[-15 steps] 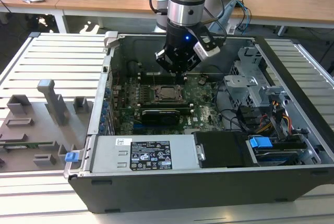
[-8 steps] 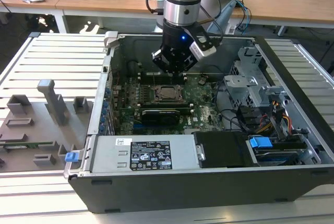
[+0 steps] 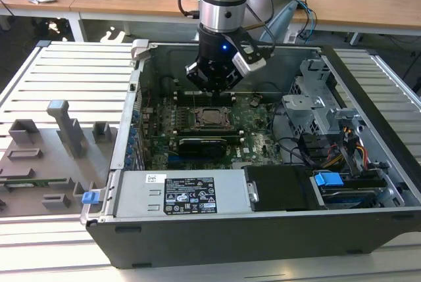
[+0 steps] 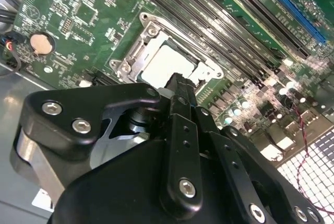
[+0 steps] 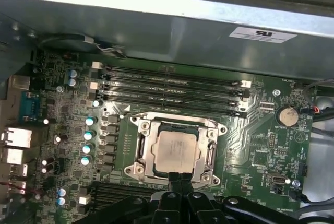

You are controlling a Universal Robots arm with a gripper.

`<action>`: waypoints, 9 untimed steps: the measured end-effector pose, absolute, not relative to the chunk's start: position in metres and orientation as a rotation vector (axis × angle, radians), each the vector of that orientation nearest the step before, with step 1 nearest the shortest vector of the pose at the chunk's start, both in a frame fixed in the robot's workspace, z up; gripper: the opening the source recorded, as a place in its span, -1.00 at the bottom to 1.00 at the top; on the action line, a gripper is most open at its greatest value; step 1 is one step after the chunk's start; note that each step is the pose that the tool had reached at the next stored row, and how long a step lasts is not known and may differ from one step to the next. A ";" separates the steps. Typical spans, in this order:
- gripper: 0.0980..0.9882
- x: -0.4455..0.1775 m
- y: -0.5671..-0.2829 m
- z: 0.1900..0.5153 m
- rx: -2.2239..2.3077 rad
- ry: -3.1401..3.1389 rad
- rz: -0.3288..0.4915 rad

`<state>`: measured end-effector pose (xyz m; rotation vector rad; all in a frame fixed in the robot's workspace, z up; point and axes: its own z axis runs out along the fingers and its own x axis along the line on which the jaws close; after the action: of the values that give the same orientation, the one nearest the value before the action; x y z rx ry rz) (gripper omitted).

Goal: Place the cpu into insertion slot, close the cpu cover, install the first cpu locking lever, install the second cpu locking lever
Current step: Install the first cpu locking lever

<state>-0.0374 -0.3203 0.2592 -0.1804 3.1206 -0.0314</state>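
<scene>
**cpu [image 3: 212,117] down in the socket, end effector [image 3: 215,87] hanging right over it**

Sweeping across from the exterior view's left: grey fixture blocks [image 3: 62,131] sit idle on the slatted worktop [image 3: 79,65], well apart from the action. Then comes the open computer case [image 3: 125,144], and here's the spot that matters. The end effector hangs inside the case above the motherboard [image 3: 256,131], fingers pinched together with nothing between them. In the exterior view the cpu lies at six o'clock from it, near and lower, seated flat in the insertion slot [image 3: 199,119]. In the first wrist view the cpu cover [image 5: 177,124] frames the pale chip top on all sides and looks to be lying down over it. Whether it is latched, I can't tell. The chip is square, so there's no long axis to line up on. In both wrist views the fingertips [image 5: 174,182] point at the socket's near edge, and by the exterior view they are above it, not touching. Further right, the drive cage [image 3: 316,101] stands well apart.
</scene>
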 end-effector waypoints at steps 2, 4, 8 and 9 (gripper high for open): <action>-0.98 -0.042 -0.320 0.259 -0.180 3.121 -0.031; -0.98 -0.045 -0.320 0.259 -0.180 3.121 -0.031; -0.98 -0.047 -0.320 0.259 -0.180 3.121 -0.033; -0.98 -0.048 -0.320 0.259 -0.180 3.121 -0.034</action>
<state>-0.0478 -0.3204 0.2592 -0.1804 3.1207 -0.0337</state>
